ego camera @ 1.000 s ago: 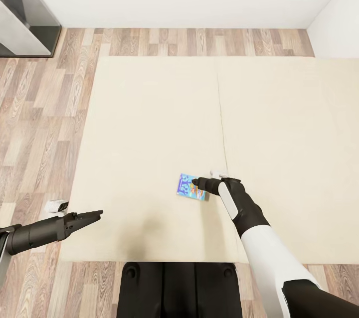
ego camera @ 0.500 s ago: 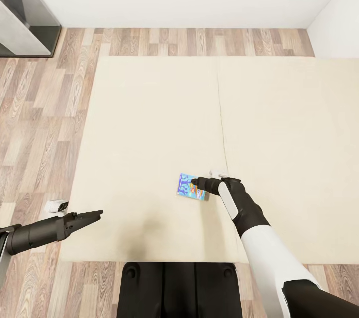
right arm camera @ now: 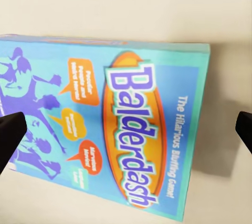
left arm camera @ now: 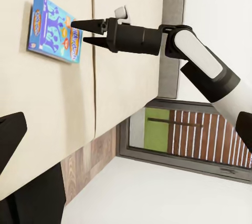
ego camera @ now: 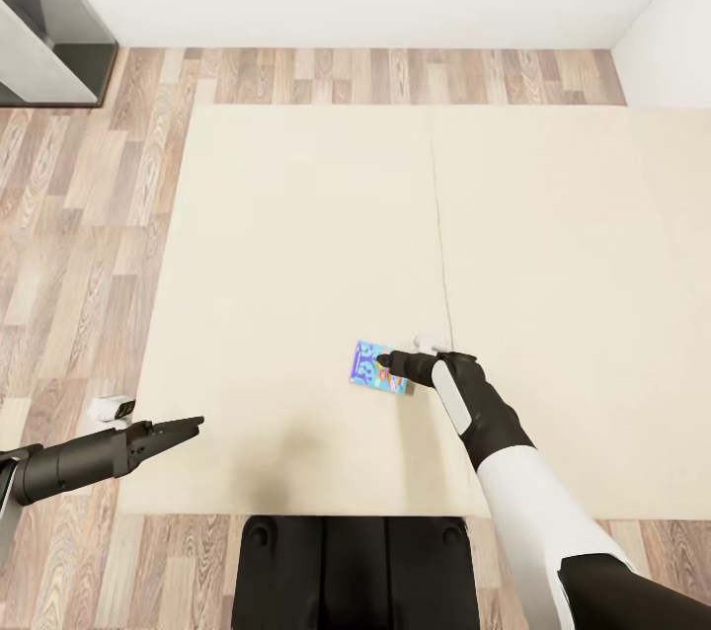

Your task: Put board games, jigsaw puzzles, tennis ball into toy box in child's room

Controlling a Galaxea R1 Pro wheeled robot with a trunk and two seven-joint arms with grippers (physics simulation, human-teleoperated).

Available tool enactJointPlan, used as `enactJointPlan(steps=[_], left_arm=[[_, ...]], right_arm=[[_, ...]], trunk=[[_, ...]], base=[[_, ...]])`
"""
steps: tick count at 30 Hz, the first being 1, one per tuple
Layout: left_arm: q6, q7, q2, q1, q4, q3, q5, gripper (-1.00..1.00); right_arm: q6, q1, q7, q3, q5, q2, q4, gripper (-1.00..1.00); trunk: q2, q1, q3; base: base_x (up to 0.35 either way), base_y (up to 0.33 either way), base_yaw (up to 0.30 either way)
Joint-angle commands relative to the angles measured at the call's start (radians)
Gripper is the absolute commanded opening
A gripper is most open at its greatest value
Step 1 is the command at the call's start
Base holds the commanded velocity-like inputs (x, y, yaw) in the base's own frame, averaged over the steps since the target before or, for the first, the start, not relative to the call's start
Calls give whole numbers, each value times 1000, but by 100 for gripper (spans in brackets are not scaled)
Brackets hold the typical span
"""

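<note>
A blue board game (ego camera: 373,366), a flat box printed "Balderdash" (right arm camera: 113,129), lies on the beige bed (ego camera: 296,245) near its front edge, just left of the mattress seam. My right gripper (ego camera: 387,360) is open at the box's right edge. In the left wrist view its two fingers (left arm camera: 86,23) are spread apart, with their tips just over that edge of the board game (left arm camera: 52,30). The right wrist view has one fingertip (right arm camera: 10,134) at each side of the box. My left gripper (ego camera: 193,427) is open and empty, low over the bed's front left corner.
Wood-plank floor surrounds the bed on the left and far side. A grey shelf unit (ego camera: 44,47) stands at the far left against the white wall. The small white object (ego camera: 114,406) beside the bed's left edge is the camera on my left gripper. My base (ego camera: 355,571) meets the bed's front.
The whole head view has shifted slightly, so the camera moved. Both arms and the board game keep the same places relative to each other.
</note>
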Motion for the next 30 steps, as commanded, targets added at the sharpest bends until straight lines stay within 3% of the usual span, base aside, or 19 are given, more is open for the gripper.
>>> enactJointPlan(steps=[1,30], left_arm=[[11,-4,0,0,0,0,-1,100],[11,-4,0,0,0,0,-1,100]], right_arm=[[4,0,-1,0,-2,0,-1,100],[-46,0,0,1,0,8,-1,100]], trunk=[[-2,1,-2],[-2,1,-4]], base=[[0,0,0],[0,0,0]])
